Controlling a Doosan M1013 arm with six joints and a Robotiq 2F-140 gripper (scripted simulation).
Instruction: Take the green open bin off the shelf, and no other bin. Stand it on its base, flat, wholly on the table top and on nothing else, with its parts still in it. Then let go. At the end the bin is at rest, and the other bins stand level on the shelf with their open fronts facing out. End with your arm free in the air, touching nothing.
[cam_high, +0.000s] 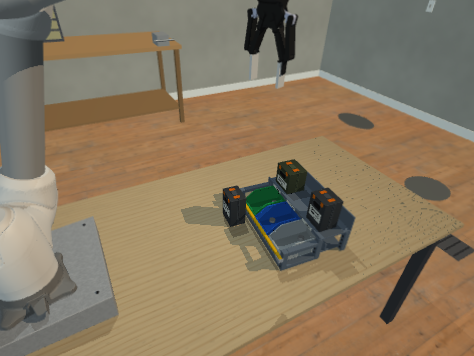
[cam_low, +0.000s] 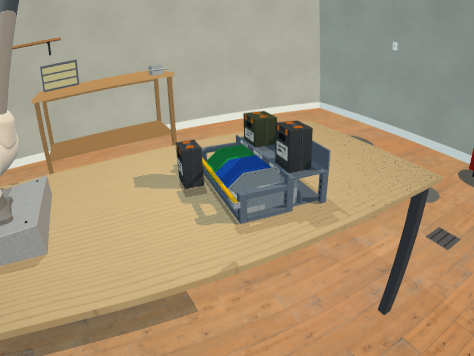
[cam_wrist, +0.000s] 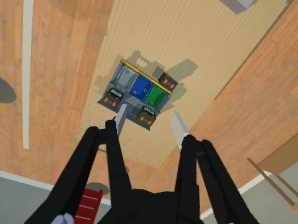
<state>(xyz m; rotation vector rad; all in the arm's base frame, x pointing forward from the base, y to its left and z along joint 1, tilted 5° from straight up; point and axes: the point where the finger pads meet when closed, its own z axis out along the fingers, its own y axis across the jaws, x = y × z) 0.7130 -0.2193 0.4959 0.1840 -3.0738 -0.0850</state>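
The green open bin (cam_high: 260, 199) (cam_low: 227, 155) (cam_wrist: 156, 96) sits on the low grey shelf (cam_high: 346, 219) (cam_low: 323, 156) on the table (cam_high: 150, 250) (cam_low: 125, 235). It is at the end of a row, beside a blue bin (cam_high: 278, 216) (cam_low: 245, 168) (cam_wrist: 139, 89) and a grey bin (cam_high: 296, 235) (cam_low: 262, 183) (cam_wrist: 125, 80). My gripper (cam_high: 266, 78) (cam_wrist: 149, 114) hangs high above the table, far over the shelf, open and empty. The bins' contents are too small to make out.
A black box (cam_high: 233, 205) (cam_low: 190, 163) stands on the table next to the green bin. An olive box (cam_high: 291, 176) (cam_low: 260, 128) and a second black box (cam_high: 325, 209) (cam_low: 293, 145) stand on the shelf's upper level. The robot's base (cam_high: 30, 250) is at the left.
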